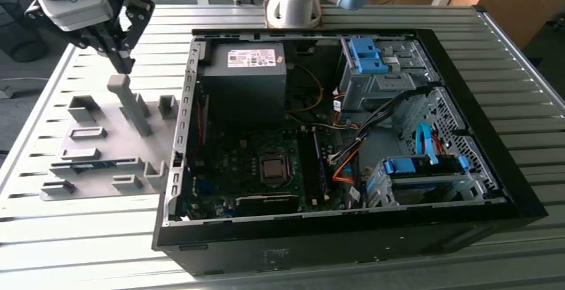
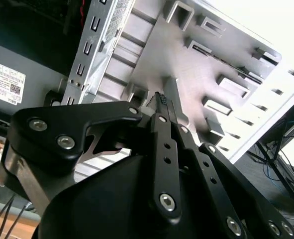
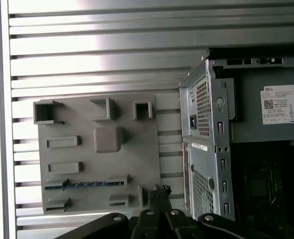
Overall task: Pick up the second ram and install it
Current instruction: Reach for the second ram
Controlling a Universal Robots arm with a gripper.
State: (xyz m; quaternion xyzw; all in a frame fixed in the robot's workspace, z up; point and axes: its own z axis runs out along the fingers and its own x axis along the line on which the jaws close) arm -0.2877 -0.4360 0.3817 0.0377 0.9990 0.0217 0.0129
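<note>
Bench (image 1: 88, 250) of ribbed metal slats carries an open computer case (image 1: 353, 247), and the arm (image 1: 296, 2) rises just beyond the case's power-supply end. The exterior view takes in the case's whole inside: the power supply (image 1: 243, 81), the motherboard (image 1: 229, 157) and the blue drive-bay clips (image 1: 366, 55). The first wrist view looks straight down on the case's rear panel and on the grey fixture plate (image 3: 132, 149) beside it. In the exterior view that plate (image 1: 110, 151) lies just outside the case, on the exterior view's left. The second ram (image 1: 92, 165) rests in a slotted holder on the plate, at the plate's end away from the power supply. From above it shows as a thin blue-green strip (image 3: 84, 184) running end-on toward the case's rear panel. The arm reaches from its base out past the case's corner, its wrist turned downward. The fingers (image 1: 119, 48) point down above the plate's tall upright block (image 1: 132, 108), well apart from the ram. Seen close in the second wrist view, the fingers (image 2: 164, 129) are pressed together at their tips with nothing between them.
</note>
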